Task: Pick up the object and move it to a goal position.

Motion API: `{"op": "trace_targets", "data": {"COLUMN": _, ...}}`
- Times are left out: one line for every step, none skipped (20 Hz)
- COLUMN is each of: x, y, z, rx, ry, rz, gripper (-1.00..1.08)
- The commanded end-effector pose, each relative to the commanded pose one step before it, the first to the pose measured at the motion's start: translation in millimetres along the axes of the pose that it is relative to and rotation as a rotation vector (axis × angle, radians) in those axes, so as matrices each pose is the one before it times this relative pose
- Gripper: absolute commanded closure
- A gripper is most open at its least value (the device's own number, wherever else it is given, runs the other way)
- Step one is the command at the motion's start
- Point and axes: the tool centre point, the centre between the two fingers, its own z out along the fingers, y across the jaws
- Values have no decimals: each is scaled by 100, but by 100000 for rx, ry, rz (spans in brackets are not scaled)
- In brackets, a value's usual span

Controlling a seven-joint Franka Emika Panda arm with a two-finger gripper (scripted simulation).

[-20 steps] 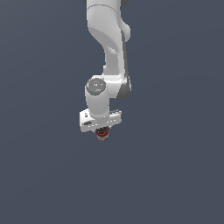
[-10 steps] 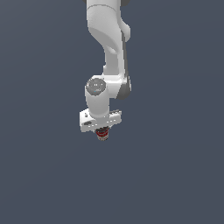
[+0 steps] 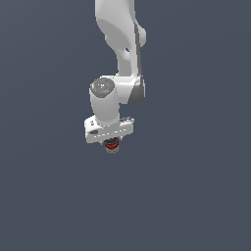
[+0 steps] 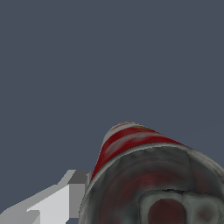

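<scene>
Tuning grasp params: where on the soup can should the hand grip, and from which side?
Grip the can on its curved red-and-white label wall, a finger on each opposite side, coming in end-on at the dark metal top. It is a narrow cylinder, slimmer than the hand, which sits directly over it in the exterior view.

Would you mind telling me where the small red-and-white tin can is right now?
In the exterior view, the small red-and-white tin can sits near the picture's centre, poking out directly beneath the white gripper; in the wrist view it fills the foreground beside one grey-white finger.
</scene>
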Motion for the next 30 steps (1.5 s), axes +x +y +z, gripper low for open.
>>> {"op": "trace_targets", "data": {"x": -217, "y": 557, "z": -1984, "rx": -174, "ry": 501, "rz": 15, "gripper": 108}}
{"op": "trace_targets", "data": {"x": -161, "y": 234, "z": -827, "rx": 0, "ry": 0, "rz": 0, "gripper": 108}}
{"op": "trace_targets", "data": {"x": -171, "y": 249, "z": -882, "rx": 0, "ry": 0, "rz": 0, "gripper": 108}}
{"op": "trace_targets", "data": {"x": -180, "y": 264, "z": -935, "rx": 0, "ry": 0, "rz": 0, "gripper": 108}}
{"op": "trace_targets", "data": {"x": -188, "y": 275, "z": -989, "rx": 40, "ry": 22, "rz": -18, "gripper": 108}}
{"op": "trace_targets", "data": {"x": -198, "y": 292, "z": -1036, "rx": 0, "ry": 0, "rz": 0, "gripper": 108}}
{"op": "trace_targets", "data": {"x": -205, "y": 305, "z": -1084, "rx": 0, "ry": 0, "rz": 0, "gripper": 108}}
{"op": "trace_targets", "data": {"x": -213, "y": 318, "z": -1129, "rx": 0, "ry": 0, "rz": 0, "gripper": 108}}
{"op": "trace_targets", "data": {"x": -218, "y": 326, "z": -1166, "rx": 39, "ry": 23, "rz": -17, "gripper": 108}}
{"op": "trace_targets", "data": {"x": -220, "y": 333, "z": -1180, "rx": 0, "ry": 0, "rz": 0, "gripper": 108}}
{"op": "trace_targets", "data": {"x": -220, "y": 336, "z": -1189, "rx": 0, "ry": 0, "rz": 0, "gripper": 108}}
{"op": "trace_targets", "data": {"x": -219, "y": 335, "z": -1191, "rx": 38, "ry": 24, "rz": -19, "gripper": 108}}
{"op": "trace_targets", "data": {"x": -214, "y": 332, "z": -1173, "rx": 0, "ry": 0, "rz": 0, "gripper": 108}}
{"op": "trace_targets", "data": {"x": -210, "y": 329, "z": -1159, "rx": 0, "ry": 0, "rz": 0, "gripper": 108}}
{"op": "trace_targets", "data": {"x": -206, "y": 327, "z": -1147, "rx": 0, "ry": 0, "rz": 0, "gripper": 108}}
{"op": "trace_targets", "data": {"x": -202, "y": 325, "z": -1135, "rx": 0, "ry": 0, "rz": 0, "gripper": 108}}
{"op": "trace_targets", "data": {"x": -198, "y": 323, "z": -1123, "rx": 0, "ry": 0, "rz": 0, "gripper": 108}}
{"op": "trace_targets", "data": {"x": -195, "y": 321, "z": -1113, "rx": 0, "ry": 0, "rz": 0, "gripper": 108}}
{"op": "trace_targets", "data": {"x": -191, "y": 320, "z": -1103, "rx": 0, "ry": 0, "rz": 0, "gripper": 108}}
{"op": "trace_targets", "data": {"x": -187, "y": 319, "z": -1093, "rx": 0, "ry": 0, "rz": 0, "gripper": 108}}
{"op": "trace_targets", "data": {"x": -184, "y": 318, "z": -1083, "rx": 0, "ry": 0, "rz": 0, "gripper": 108}}
{"op": "trace_targets", "data": {"x": -180, "y": 317, "z": -1073, "rx": 0, "ry": 0, "rz": 0, "gripper": 108}}
{"op": "trace_targets", "data": {"x": -176, "y": 316, "z": -1064, "rx": 0, "ry": 0, "rz": 0, "gripper": 108}}
{"op": "trace_targets", "data": {"x": -172, "y": 315, "z": -1054, "rx": 0, "ry": 0, "rz": 0, "gripper": 108}}
{"op": "trace_targets", "data": {"x": -168, "y": 314, "z": -1043, "rx": 0, "ry": 0, "rz": 0, "gripper": 108}}
{"op": "trace_targets", "data": {"x": -163, "y": 313, "z": -1033, "rx": 0, "ry": 0, "rz": 0, "gripper": 108}}
{"op": "trace_targets", "data": {"x": -159, "y": 312, "z": -1022, "rx": 0, "ry": 0, "rz": 0, "gripper": 108}}
{"op": "trace_targets", "data": {"x": -142, "y": 277, "z": -1011, "rx": -37, "ry": -1, "rz": -31, "gripper": 108}}
{"op": "trace_targets", "data": {"x": -143, "y": 297, "z": -954, "rx": 0, "ry": 0, "rz": 0, "gripper": 108}}
{"op": "trace_targets", "data": {"x": -133, "y": 285, "z": -909, "rx": 0, "ry": 0, "rz": 0, "gripper": 108}}
